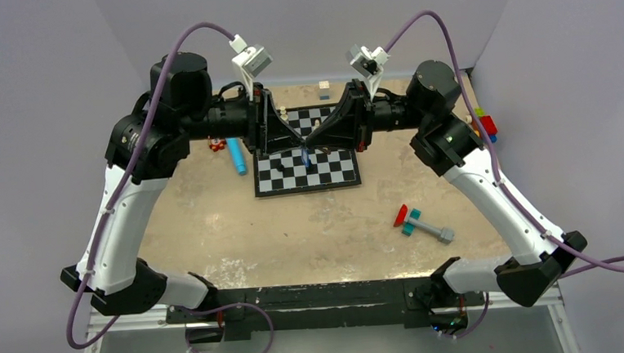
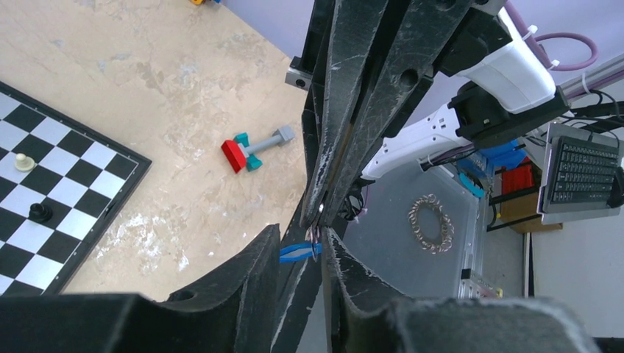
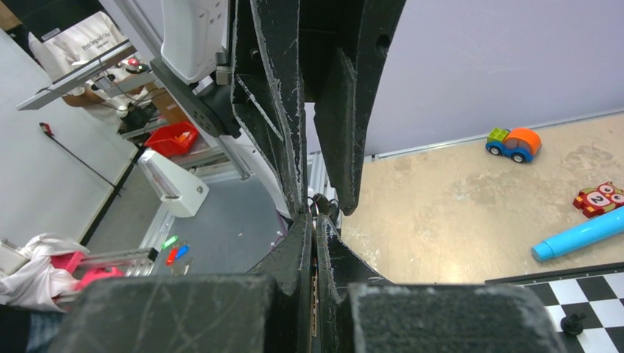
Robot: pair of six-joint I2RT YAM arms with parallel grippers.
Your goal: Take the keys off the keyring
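Observation:
Both grippers meet fingertip to fingertip above the chessboard (image 1: 341, 171). My right gripper (image 3: 315, 220) is shut on the thin silvery keyring (image 2: 317, 237); its closed fingers (image 2: 331, 147) come in from the top of the left wrist view. The blue-headed key (image 2: 297, 252) hangs from the ring and also shows in the top view (image 1: 306, 157), dangling over the board. My left gripper (image 2: 302, 232) is open. Its fingers stand apart on either side of the key and ring, the right one close against the ring. In the right wrist view the left fingers (image 3: 283, 147) straddle my right fingertips.
Chess pieces (image 2: 40, 212) stand on the board. A light-blue cylinder (image 1: 236, 156) and small red toys (image 1: 218, 144) lie left of the board. A red-teal-grey toy bolt (image 1: 423, 224) lies front right. Coloured blocks (image 1: 486, 125) sit at the right edge, and a small cube (image 1: 324, 86) at the back.

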